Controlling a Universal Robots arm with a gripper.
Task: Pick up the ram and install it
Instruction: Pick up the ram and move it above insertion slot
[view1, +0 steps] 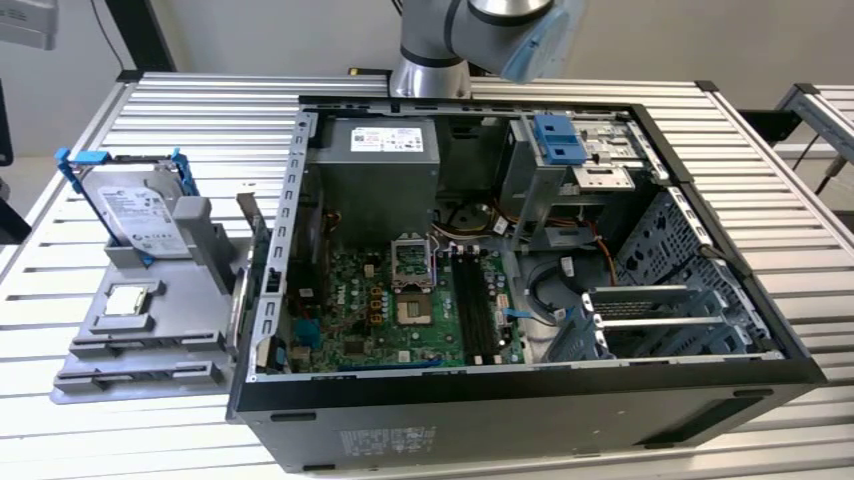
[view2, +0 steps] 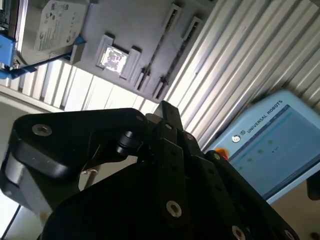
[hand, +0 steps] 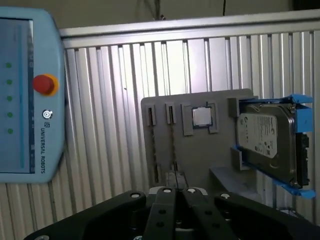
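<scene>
Two ram sticks (hand: 173, 145) stand on edge in narrow holders of a grey tray (hand: 220, 165); they appear again in the second wrist view as thin dark strips (view2: 159, 47). In both wrist views my gripper (hand: 175, 191) (view2: 165, 107) hovers high above this tray, its black fingers drawn together with nothing between them. The open computer case (view1: 534, 400) lies on the table, and the long black memory slots (view1: 474, 300) sit on its green motherboard (view1: 347, 300). The tray (view1: 187, 290) lies on the exterior view's left of the case.
A hard drive (view1: 140, 215) in a blue bracket and a processor chip (view1: 127, 300) also sit on the tray. A light blue teach pendant (hand: 25, 100) with a red button lies on the slatted metal table (view1: 80, 130). The arm (view1: 467, 40) rises behind the case.
</scene>
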